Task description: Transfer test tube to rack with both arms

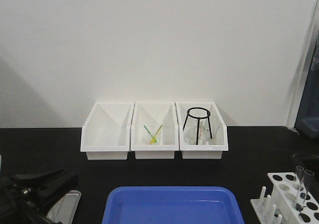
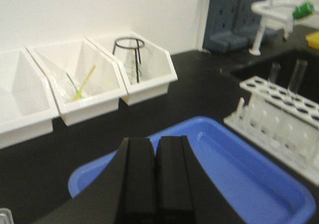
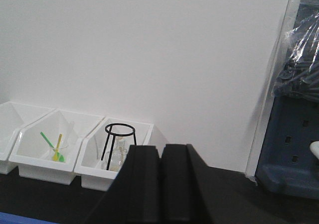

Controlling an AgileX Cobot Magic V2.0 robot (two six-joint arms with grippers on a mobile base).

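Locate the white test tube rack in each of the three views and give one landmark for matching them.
Front view: the rack sits at the bottom right corner, right of the blue tray.
Left wrist view: at the right edge, beyond the tray, holding two tubes.
Right wrist view: not in it.
Shared landmark: the black wire stand in the rightmost white bin, seen in all three.

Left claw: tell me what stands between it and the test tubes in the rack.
Only the blue tray lies low between the left claw and the rack. The test tubes stand upright in the rack's holes, above the tray's rim. Nothing visible blocks a raised approach.
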